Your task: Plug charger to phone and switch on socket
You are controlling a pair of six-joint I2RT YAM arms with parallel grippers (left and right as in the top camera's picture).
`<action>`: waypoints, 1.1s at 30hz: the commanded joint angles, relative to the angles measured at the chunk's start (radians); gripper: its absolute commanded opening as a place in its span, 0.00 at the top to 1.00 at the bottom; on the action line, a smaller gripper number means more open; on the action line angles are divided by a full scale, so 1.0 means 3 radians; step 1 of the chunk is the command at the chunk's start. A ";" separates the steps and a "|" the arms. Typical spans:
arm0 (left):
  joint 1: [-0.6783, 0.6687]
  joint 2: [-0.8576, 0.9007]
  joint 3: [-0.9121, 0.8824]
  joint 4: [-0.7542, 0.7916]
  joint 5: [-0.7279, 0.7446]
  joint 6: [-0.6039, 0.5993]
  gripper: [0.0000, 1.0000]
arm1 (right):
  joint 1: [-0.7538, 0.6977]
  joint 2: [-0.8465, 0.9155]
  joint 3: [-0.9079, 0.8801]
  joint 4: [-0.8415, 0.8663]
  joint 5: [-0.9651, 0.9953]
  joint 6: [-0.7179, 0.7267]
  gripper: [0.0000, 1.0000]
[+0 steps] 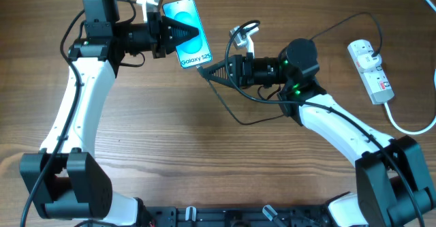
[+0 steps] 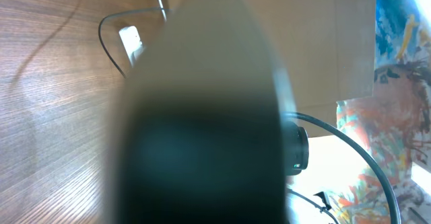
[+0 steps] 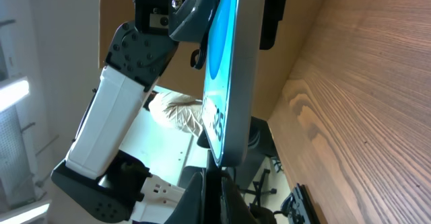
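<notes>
The phone point(image 1: 189, 35), teal-blue screen with "Galaxy S25", is held above the table in my left gripper point(image 1: 182, 31), which is shut on its upper part. In the left wrist view the phone point(image 2: 202, 136) fills the middle of the frame as a blur. My right gripper point(image 1: 212, 71) is shut on the charger's connector end point(image 3: 214, 183), pressed at the phone's bottom edge point(image 3: 229, 158). The black charger cable point(image 1: 327, 29) loops across the table to the socket point(image 1: 371, 71), a white power strip at the right with a plug in it and a red switch mark.
A thick white cord point(image 1: 409, 126) runs from the socket off the right edge. Cable slack point(image 1: 252, 118) lies under the right arm. Wooden tabletop point(image 1: 191, 152) all around. The left wrist view shows the socket point(image 2: 131, 44) far off.
</notes>
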 commanded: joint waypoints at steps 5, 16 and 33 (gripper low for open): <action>-0.0093 -0.0034 0.0000 -0.0104 0.0079 0.0042 0.96 | 0.0036 -0.0042 0.0056 0.0045 0.0739 -0.0019 0.96; -0.0093 -0.0034 0.0000 -0.0172 0.0079 0.0033 0.96 | 0.0137 -0.0042 0.0055 0.0019 0.1324 -0.0092 0.96; -0.0088 -0.0034 0.0000 -0.0275 0.0137 0.0070 0.96 | 0.0116 -0.0042 0.0056 0.0080 0.1022 -0.0538 0.35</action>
